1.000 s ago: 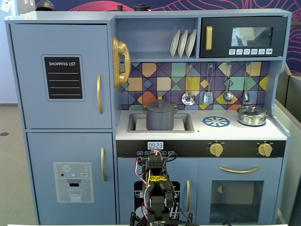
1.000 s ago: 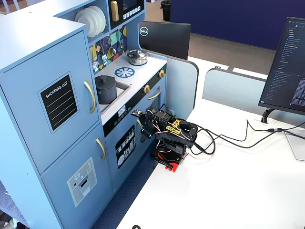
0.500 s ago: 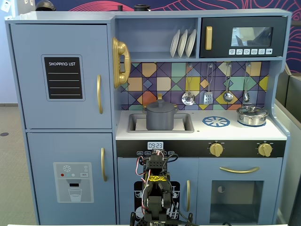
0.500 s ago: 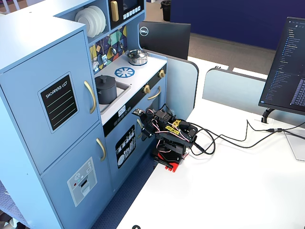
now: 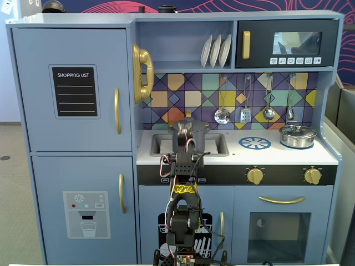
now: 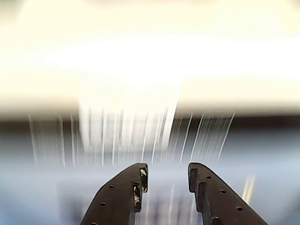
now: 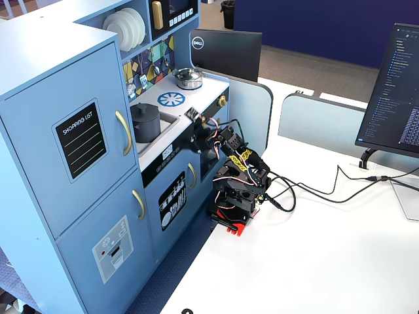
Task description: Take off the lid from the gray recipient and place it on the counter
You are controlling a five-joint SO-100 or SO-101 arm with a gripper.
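Note:
The dark gray pot (image 5: 202, 137) (image 7: 145, 124) stands in the sink of the toy kitchen. Its dark gray lid (image 5: 201, 125) (image 7: 144, 107) sits on top of it. The white counter (image 5: 277, 156) (image 7: 196, 91) with the blue burner ring (image 5: 255, 143) lies to the right of the sink in a fixed view. My gripper (image 5: 186, 133) (image 7: 193, 118) (image 6: 166, 171) is raised at the counter's front edge, in front of the pot and apart from it. It is open and empty. The wrist view is smeared by motion blur, and the pot and lid cannot be made out there.
A shiny silver pot with lid (image 5: 297, 136) (image 7: 188, 78) stands at the counter's far end. The black knob panel (image 5: 255, 175) runs along the front. Utensils (image 5: 222, 115) hang on the back wall. A monitor (image 7: 399, 91) and cables (image 7: 327, 186) are on the white table.

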